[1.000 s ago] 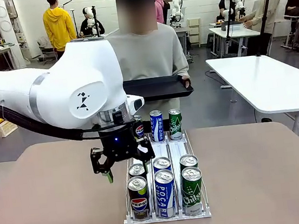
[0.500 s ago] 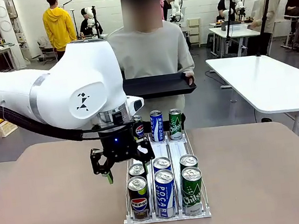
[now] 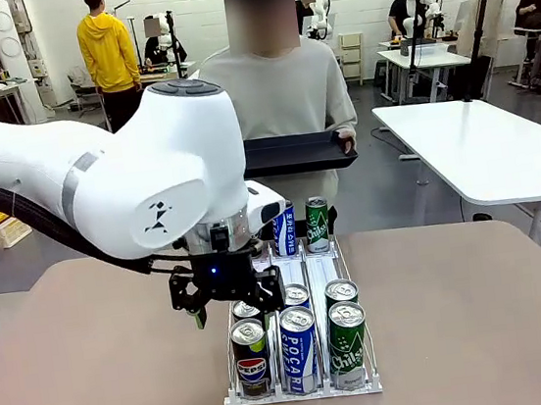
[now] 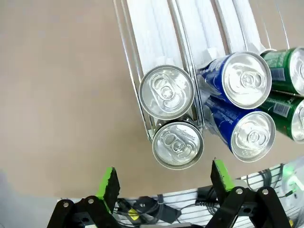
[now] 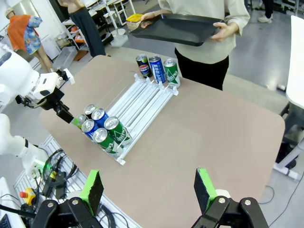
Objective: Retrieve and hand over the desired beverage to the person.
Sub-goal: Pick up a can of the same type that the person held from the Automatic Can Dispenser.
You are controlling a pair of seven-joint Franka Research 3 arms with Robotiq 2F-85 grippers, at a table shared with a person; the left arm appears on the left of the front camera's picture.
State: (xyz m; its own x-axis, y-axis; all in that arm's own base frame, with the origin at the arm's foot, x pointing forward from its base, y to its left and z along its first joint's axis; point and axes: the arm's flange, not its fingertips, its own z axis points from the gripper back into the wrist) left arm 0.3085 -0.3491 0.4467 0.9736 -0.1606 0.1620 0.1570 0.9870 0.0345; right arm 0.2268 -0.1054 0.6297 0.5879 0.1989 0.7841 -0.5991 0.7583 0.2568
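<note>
A wire rack (image 3: 304,392) on the brown table holds three lanes of cans: Pepsi (image 3: 251,359), blue Pocari (image 3: 299,349) and green cans (image 3: 348,347) at the near end, with more at the far end. My left gripper (image 3: 231,311) hangs open just above the near Pepsi cans. In the left wrist view its green pads (image 4: 108,183) straddle the nearest silver can top (image 4: 177,144), with a second top (image 4: 166,91) behind it. The person (image 3: 277,93) in a grey sweatshirt stands at the far side holding a black tray (image 3: 296,153). My right gripper (image 5: 148,189) is open, high above the table's near corner.
Blue cans (image 4: 246,80) and green cans (image 4: 290,71) sit close beside the Pepsi lane. The rack's middle rails (image 5: 142,97) are bare. A white table (image 3: 481,147) stands at the right, and other people work in the background. Cables (image 5: 52,166) lie below the table's edge.
My left arm has turned its wrist a little, keeping its gripper over the near Pepsi cans. The person with the tray has shifted slightly right.
</note>
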